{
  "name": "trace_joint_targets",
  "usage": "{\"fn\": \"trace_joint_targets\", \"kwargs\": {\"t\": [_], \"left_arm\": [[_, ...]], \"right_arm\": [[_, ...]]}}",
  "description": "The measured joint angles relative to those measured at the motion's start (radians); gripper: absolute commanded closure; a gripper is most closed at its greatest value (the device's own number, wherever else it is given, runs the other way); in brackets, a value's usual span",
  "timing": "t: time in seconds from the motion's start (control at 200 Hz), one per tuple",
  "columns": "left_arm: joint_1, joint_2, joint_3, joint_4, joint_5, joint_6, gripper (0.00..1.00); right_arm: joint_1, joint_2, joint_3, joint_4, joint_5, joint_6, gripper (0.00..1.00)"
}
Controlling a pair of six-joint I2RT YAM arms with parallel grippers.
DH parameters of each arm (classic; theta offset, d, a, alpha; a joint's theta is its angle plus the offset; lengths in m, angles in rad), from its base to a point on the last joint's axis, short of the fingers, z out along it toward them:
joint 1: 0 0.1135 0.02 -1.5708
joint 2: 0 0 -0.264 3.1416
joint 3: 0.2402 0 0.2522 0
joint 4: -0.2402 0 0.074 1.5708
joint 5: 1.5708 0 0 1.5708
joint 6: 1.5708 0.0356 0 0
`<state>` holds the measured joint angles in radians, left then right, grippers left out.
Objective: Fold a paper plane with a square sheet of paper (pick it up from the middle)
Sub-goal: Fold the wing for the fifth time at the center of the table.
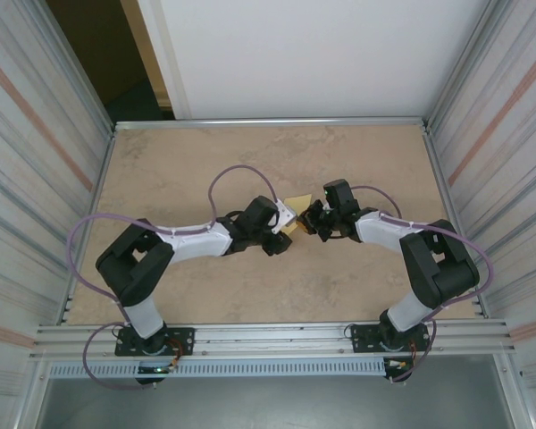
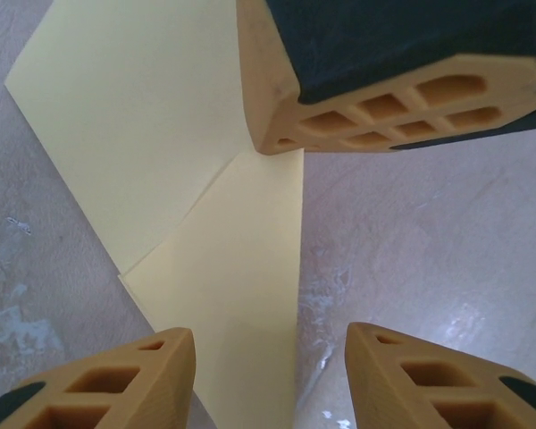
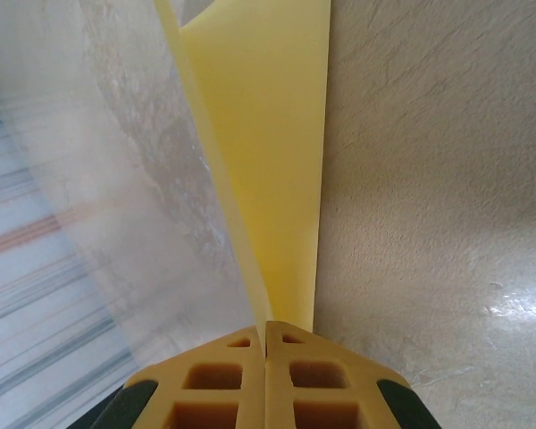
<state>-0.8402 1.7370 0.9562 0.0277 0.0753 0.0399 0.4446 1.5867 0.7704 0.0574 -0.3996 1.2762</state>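
Note:
The square sheet of paper [image 1: 297, 208] is pale yellow and partly folded, lying mid-table between the two arms. In the left wrist view the sheet of paper [image 2: 143, 116] lies flat, with an overlapping folded strip running toward me. My left gripper [image 2: 270, 344] hovers open over that strip, its fingers on either side of the strip's right edge. In the top view my left gripper [image 1: 284, 231] is at the paper's near left side. My right gripper [image 3: 266, 332] is shut on a thin edge of the paper [image 3: 268, 134]. In the top view my right gripper [image 1: 311, 220] meets the sheet from the right.
The beige stone-patterned table [image 1: 205, 161] is fenced by striped walls on the left [image 1: 36, 134] and right [image 1: 505, 116]. A white panel [image 1: 313, 54] closes the back. An aluminium rail [image 1: 268, 340] runs along the near edge by the arm bases.

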Motion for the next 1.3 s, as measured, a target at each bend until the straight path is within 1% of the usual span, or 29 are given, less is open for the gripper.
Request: {"fn": "trace_joint_targets", "kwargs": {"t": [0.23, 0.536, 0.767, 0.802, 0.857, 0.882, 1.007, 1.072, 1.173, 1.303], "left_arm": [[-0.006, 0.033, -0.001, 0.070, -0.026, 0.089, 0.53], [-0.006, 0.069, -0.003, 0.139, -0.047, 0.137, 0.58], [-0.006, 0.080, -0.029, 0.159, -0.052, 0.148, 0.66], [-0.006, 0.080, -0.034, 0.161, -0.052, 0.147, 0.69], [-0.006, 0.080, -0.041, 0.161, -0.052, 0.148, 0.71], [-0.006, 0.080, -0.044, 0.161, -0.052, 0.147, 0.72], [-0.006, 0.080, -0.054, 0.163, -0.051, 0.146, 0.76], [-0.006, 0.080, -0.054, 0.164, -0.051, 0.147, 0.78], [-0.006, 0.080, -0.054, 0.169, -0.049, 0.147, 0.78], [-0.006, 0.080, -0.060, 0.183, -0.032, 0.141, 0.79]], "right_arm": [[-0.003, 0.000, 0.000, 0.001, -0.025, 0.014, 0.92], [-0.013, 0.000, 0.000, 0.001, -0.049, 0.030, 0.91], [-0.013, 0.000, 0.000, 0.001, -0.050, 0.033, 0.88], [-0.014, 0.002, 0.000, 0.001, -0.050, 0.034, 0.86], [-0.015, 0.004, 0.000, 0.000, -0.051, 0.033, 0.79], [-0.015, 0.005, 0.000, -0.001, -0.050, 0.036, 0.75], [-0.021, 0.009, 0.006, -0.022, -0.048, 0.037, 0.48], [-0.028, 0.009, 0.011, -0.041, -0.045, 0.027, 0.38], [-0.049, 0.006, 0.018, -0.072, -0.039, 0.005, 0.32], [-0.092, -0.024, 0.018, -0.124, -0.015, -0.029, 0.31]]}}
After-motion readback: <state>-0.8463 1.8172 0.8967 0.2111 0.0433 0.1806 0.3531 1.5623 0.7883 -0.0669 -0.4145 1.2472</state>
